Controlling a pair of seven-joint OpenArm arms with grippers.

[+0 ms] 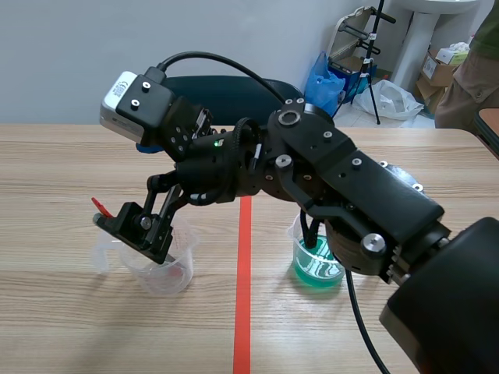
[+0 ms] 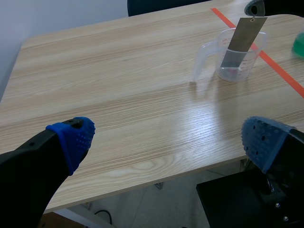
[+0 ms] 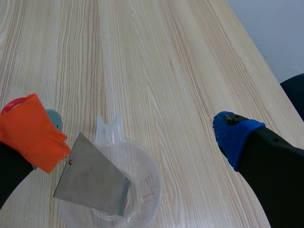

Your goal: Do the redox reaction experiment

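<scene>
Metal plate (image 3: 92, 183) with orange tag (image 3: 31, 133) leans inside clear cup (image 3: 152, 185). Right jaws spread wide, gripping nothing; left jaws likewise. Green beaker (image 1: 316, 269) stands apart; immersion judged outstanding.

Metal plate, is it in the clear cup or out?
In: the metal plate has its lower end inside the clear cup, top sticking out.

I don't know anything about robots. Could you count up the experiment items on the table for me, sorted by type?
Thin grey metal sheet: 1
Orange-red tab at the sheet's top corner: 1
Clear plastic measuring cups: 2, the cup with the sheet in it and the cup of green liquid
Total: 4
</scene>
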